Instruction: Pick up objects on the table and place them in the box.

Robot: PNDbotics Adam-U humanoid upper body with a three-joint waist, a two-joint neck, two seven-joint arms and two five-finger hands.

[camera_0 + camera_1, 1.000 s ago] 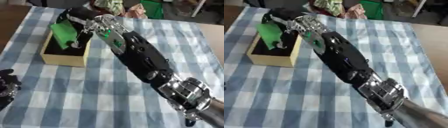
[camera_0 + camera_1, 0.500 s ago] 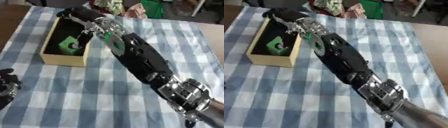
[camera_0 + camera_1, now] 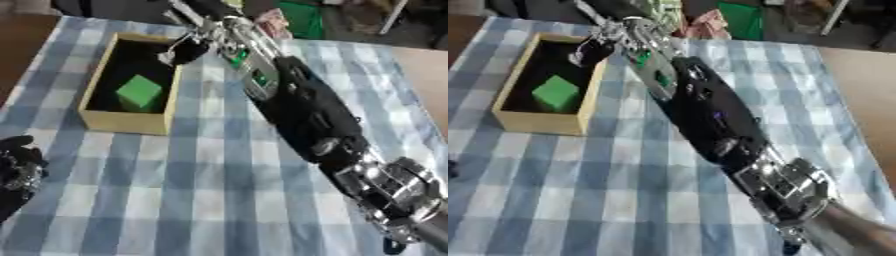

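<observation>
One object, block: a green block [image 3: 139, 92] was seen lying inside the box, on its dark floor, nearer the right wall than the left and apart from the robot's hands.
Box: a tan, open-topped box [image 3: 125, 123] was set on the table's left part, its long side running away from the camera; its interior appeared dark.
Right hand: the right hand [image 3: 185, 51] was held over the box's far right corner, just above the right wall; its fingers were seen spread open, with nothing visible between them, though blur kept their exact pose from being made out.
Right arm: the right arm [image 3: 306, 112], black with silver joints, was stretched diagonally from the lower right corner across the table to the box; green marks were visible on its forearm.
Left hand: the left hand [image 3: 17, 169] was shown at the lower left edge of the left eye view, dark and resting low beside the table's edge; whether its fingers were straight or curled could not be told.
Table: the table [image 3: 614, 200] was covered with a blue-and-white checked cloth.
Far edge: a green item [image 3: 741, 20] and a pale, patterned item [image 3: 707, 27] were seen beyond the box, too blurred to be identified.
</observation>
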